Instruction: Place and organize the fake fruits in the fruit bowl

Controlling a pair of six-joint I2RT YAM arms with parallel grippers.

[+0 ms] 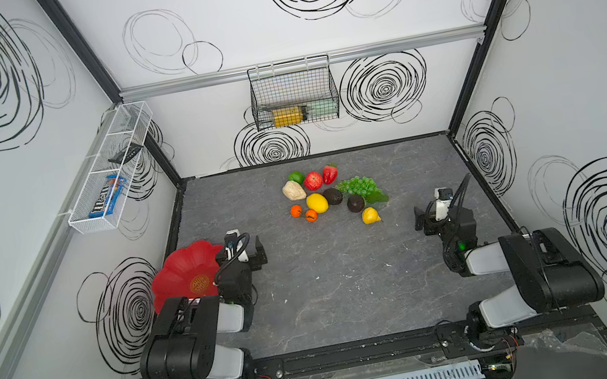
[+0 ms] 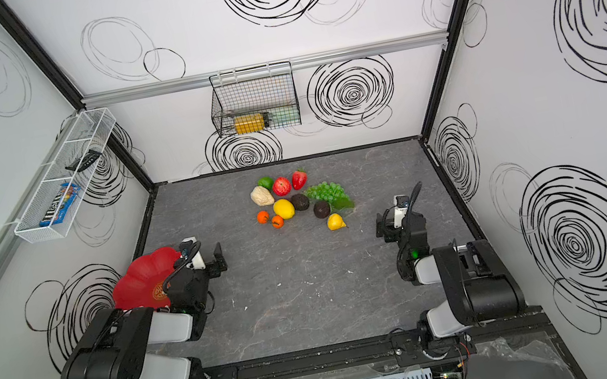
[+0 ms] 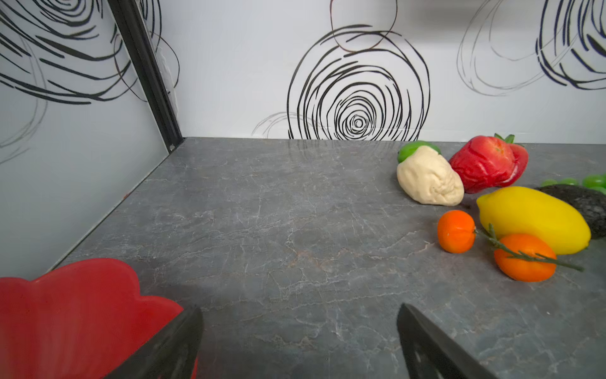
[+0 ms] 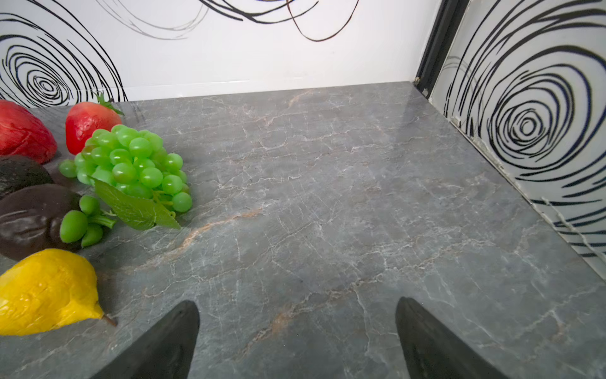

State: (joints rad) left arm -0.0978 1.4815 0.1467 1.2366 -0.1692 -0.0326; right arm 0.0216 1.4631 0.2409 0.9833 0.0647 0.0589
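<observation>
The fake fruits lie in a cluster on the grey table in both top views: lime (image 1: 295, 177), red apple (image 1: 313, 181), beige lumpy piece (image 1: 293, 191), large lemon (image 1: 317, 203), two oranges (image 1: 296, 211), avocados (image 1: 333, 196), grape bunch (image 1: 360, 185) and a small yellow pear. The red scalloped fruit bowl (image 1: 182, 275) sits at the left wall, partly under my left arm, with nothing visible in it. My left gripper (image 1: 260, 253) (image 3: 300, 315) is open just right of the bowl's rim (image 3: 65, 311). Right of the cluster, my right gripper (image 1: 420, 222) (image 4: 296, 311) is open, holding nothing.
A black wire basket (image 1: 293, 93) hangs on the back wall with a yellow item inside. A white mesh tray (image 1: 108, 170) on the left wall holds a candy pack. Walls enclose the table on three sides.
</observation>
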